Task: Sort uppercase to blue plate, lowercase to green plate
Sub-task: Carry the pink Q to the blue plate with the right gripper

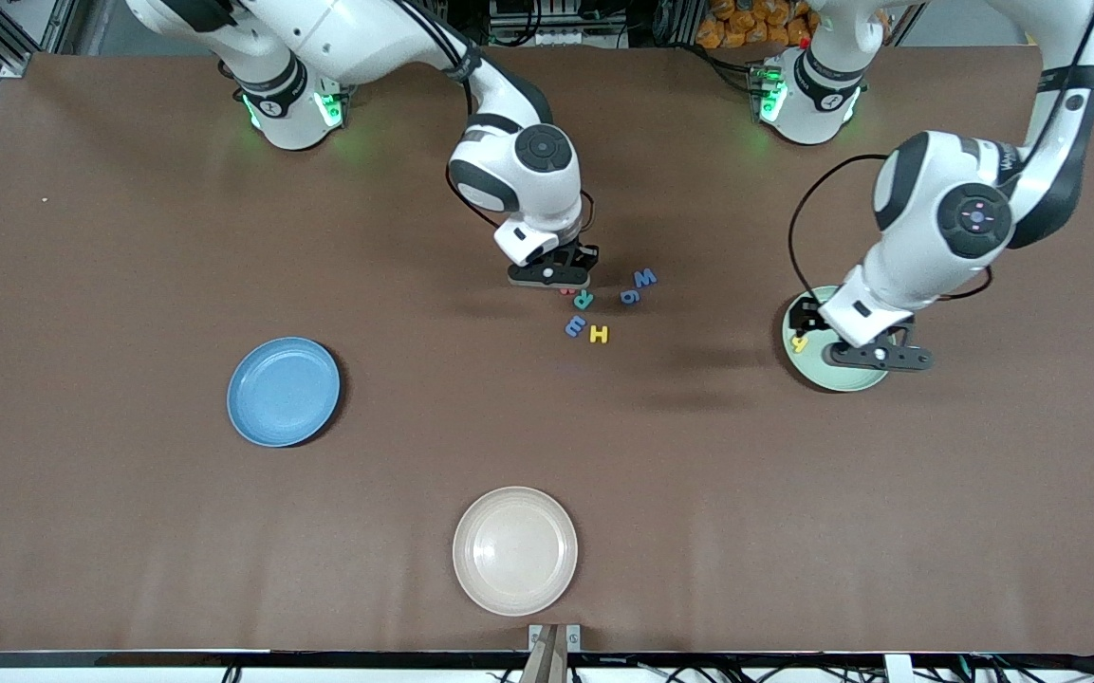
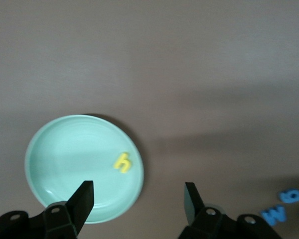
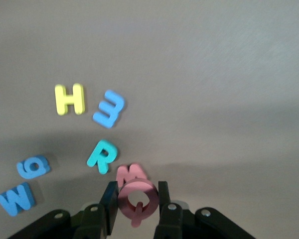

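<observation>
Your right end effector [image 3: 135,201] is clamped on the red ring letter [image 3: 136,195]; your left end effector [image 2: 138,201] hangs over the green plate [image 2: 65,149] with its fingers wide apart and nothing between them.

The right one is raised above the letter cluster in mid-counter [image 1: 91,474], fingers pressed to both sides of the ring, with the small red w [image 3: 131,173] on the counter below. Close by lie the teal R [image 3: 102,156], the blue e-like piece [image 3: 109,108], the yellow H [image 3: 70,98], the blue g [image 3: 33,167] and the blue W [image 3: 15,198]. In the front view the right hand hides most of the red pieces. The yellow h [image 2: 122,162] lies in the green plate, whose rim the left arm partly covers. The blue plate [image 1: 283,391] sits toward the right arm's end, nearer the front camera, with bare counter between it and the cluster; a beige plate [image 1: 514,550] sits near the counter's front edge.
</observation>
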